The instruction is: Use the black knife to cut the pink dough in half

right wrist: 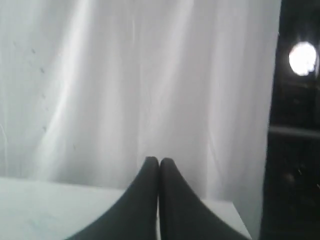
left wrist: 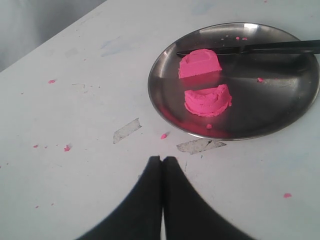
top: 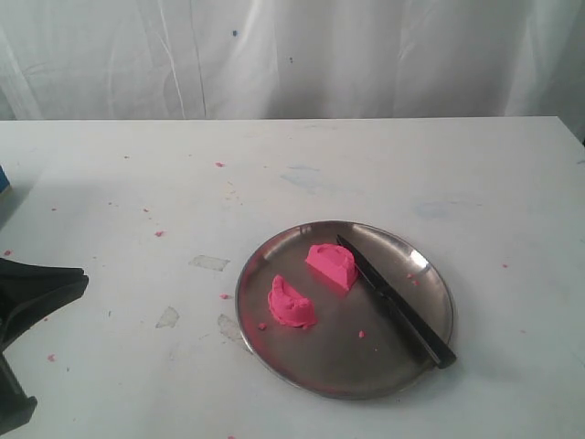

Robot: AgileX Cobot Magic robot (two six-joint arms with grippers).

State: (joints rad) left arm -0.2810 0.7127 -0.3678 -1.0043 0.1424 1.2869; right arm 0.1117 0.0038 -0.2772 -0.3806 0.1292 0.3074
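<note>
The pink dough lies in two chunks on the steel plate [top: 274, 366]: one half [top: 331, 265] toward the back, the other half [top: 291, 304] nearer the front left. The black knife [top: 395, 302] rests on the plate beside the back half, its handle over the right front rim. In the left wrist view both halves [left wrist: 200, 63] [left wrist: 208, 100] and the knife [left wrist: 260, 48] show on the plate [left wrist: 270, 125]. My left gripper [left wrist: 162, 159] is shut and empty, over the table short of the plate; it shows at the exterior view's left edge [top: 78, 279]. My right gripper [right wrist: 159, 160] is shut, empty, facing the curtain.
Tiny pink crumbs [top: 159, 233] dot the white table [top: 137, 183]. Scuffed tape patches [top: 209, 262] lie left of the plate. A white curtain [top: 292, 55] hangs behind the table. A blue object [top: 4, 178] sits at the left edge.
</note>
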